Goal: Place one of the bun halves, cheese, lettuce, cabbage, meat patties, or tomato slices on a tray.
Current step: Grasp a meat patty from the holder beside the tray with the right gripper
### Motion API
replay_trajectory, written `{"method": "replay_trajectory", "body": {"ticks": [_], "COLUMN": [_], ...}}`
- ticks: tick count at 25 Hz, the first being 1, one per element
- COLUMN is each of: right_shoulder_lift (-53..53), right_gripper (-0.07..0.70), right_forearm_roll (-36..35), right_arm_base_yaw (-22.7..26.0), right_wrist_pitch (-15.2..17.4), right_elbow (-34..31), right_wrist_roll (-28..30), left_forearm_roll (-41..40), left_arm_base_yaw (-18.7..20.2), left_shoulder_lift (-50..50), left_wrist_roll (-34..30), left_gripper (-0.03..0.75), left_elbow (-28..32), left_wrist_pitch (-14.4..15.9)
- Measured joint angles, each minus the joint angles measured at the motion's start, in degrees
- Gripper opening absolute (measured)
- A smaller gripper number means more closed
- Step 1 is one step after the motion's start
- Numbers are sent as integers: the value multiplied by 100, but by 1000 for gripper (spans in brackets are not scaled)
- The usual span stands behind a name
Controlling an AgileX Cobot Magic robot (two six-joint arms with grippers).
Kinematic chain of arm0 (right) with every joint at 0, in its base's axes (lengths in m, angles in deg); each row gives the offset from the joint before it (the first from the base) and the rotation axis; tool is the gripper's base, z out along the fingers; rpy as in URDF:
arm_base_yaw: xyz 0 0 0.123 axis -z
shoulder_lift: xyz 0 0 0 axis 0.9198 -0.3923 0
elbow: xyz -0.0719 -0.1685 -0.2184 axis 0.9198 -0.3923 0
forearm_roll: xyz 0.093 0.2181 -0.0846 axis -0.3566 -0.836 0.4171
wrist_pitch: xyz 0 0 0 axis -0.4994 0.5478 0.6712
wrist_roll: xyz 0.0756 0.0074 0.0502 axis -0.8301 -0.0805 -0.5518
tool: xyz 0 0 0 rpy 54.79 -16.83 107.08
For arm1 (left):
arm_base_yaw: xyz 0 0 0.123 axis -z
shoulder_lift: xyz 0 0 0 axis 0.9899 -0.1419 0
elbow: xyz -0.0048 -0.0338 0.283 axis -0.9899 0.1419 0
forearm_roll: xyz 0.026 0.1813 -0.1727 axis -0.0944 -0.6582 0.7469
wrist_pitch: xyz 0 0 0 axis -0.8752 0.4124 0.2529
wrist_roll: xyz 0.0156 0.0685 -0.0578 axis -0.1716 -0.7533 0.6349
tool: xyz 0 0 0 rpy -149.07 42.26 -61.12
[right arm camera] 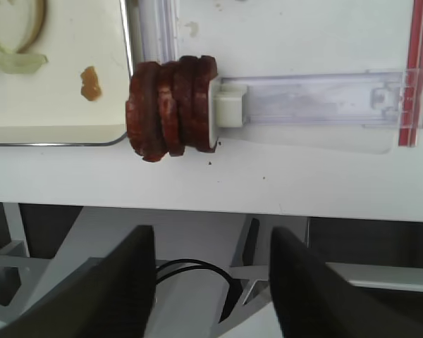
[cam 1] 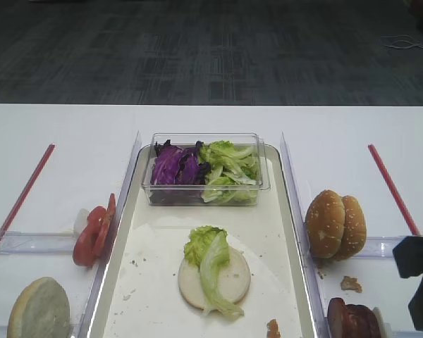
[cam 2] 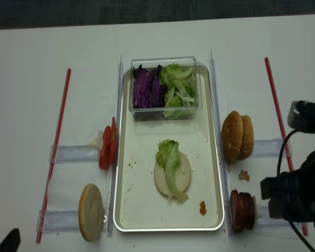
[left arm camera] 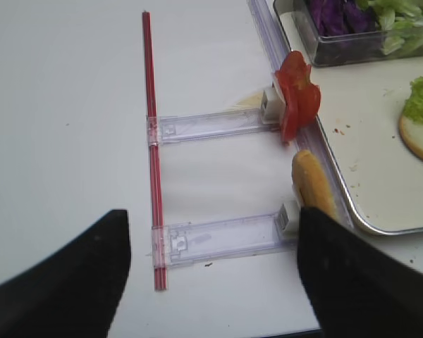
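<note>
Here, glossy reddish-brown meat patties (right arm camera: 171, 107) stand on edge just right of the silvery-rimmed tray (cam 2: 168, 229), frilly lettuce (cam 2: 170, 160) draping its pale round bun half (cam 2: 185, 176); both grippers' dark fingers spread empty.

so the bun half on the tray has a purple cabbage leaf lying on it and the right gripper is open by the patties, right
Not quite: the leaf on the bun half on the tray is green lettuce, not cabbage, which sits in the clear box. The exterior high view shows it. The right gripper is indeed open by the patties.
</note>
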Motion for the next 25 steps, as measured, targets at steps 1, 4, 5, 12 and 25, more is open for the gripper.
{"method": "replay_trajectory", "body": {"ticks": [1, 4, 5, 12, 25], "right_shoulder_lift": [-73, -298, -385, -1018, -1750], "right_gripper": [392, 392, 392, 392, 392], "right_forearm_roll": [67, 263, 332, 740, 1055], "right_arm_base_yaw": [-171, -643, -805, -1680, -1939], "right_wrist_pitch": [-60, -254, -333, -1074, -1927], "right_elbow": [0, 0, 0, 0, 0], "right_wrist_roll": [-125, -506, -634, -1338, -1749], "left_forearm_roll": [0, 0, 0, 0, 0], "left_arm_base_yaw": [0, 0, 0, 0, 0], "left_shoulder_lift": [0, 0, 0, 0, 0], "left_wrist_roll": [0, 0, 0, 0, 0], "left_gripper": [474, 474, 474, 474, 474], "left_elbow": [0, 0, 0, 0, 0], "left_wrist_pitch": [0, 0, 0, 0, 0]}}
